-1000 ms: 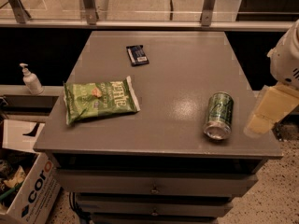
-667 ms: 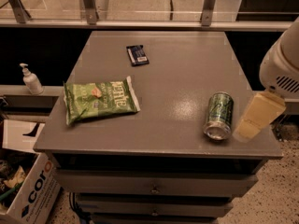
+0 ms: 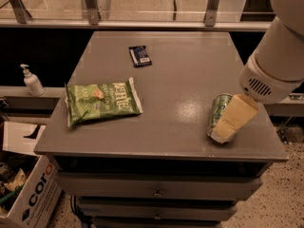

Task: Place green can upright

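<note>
The green can (image 3: 218, 109) lies on its side near the front right of the grey table (image 3: 180, 70), its length running front to back. My gripper (image 3: 228, 127) comes in from the right on the white arm (image 3: 278, 56). Its pale yellow finger (image 3: 233, 118) lies over the right and front part of the can and hides the can's near end.
A flat green chip bag (image 3: 102, 101) lies at the left of the table. A small dark blue packet (image 3: 140, 55) lies at the back. A white pump bottle (image 3: 31, 80) stands on a ledge at left. A cardboard box (image 3: 26, 194) sits on the floor at lower left.
The arm has moved left, from beside the table's right edge to over the can. The can, chip bag and packet have not moved.
</note>
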`<state>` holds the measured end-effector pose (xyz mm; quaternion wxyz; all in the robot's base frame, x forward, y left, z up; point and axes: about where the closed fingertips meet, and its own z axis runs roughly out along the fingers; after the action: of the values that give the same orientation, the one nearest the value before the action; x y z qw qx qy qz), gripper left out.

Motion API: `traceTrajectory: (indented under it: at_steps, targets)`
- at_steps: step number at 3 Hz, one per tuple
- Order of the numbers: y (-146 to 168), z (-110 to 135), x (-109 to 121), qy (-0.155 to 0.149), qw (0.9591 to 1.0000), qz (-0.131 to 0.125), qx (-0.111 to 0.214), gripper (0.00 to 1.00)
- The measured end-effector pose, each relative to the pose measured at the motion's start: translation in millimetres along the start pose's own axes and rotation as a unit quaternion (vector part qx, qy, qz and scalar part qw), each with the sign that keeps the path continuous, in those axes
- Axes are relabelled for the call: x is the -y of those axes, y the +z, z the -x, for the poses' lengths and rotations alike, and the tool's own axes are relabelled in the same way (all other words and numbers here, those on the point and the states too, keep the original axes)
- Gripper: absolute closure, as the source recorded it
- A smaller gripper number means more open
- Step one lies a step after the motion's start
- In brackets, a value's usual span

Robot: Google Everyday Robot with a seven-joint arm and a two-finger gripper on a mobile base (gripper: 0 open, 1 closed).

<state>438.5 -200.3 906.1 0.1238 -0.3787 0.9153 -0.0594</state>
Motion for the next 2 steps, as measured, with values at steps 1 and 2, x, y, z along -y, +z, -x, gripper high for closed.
traceTrajectory:
  at_steps: [1, 2]
  targets:
    - [7.2, 6.3, -1.4, 0.038, 0.9992, 0.015, -0.004, 0.0]
    - [12.0, 15.5, -0.7, 0.085, 0.9959, 0.03, 0.003, 0.0]
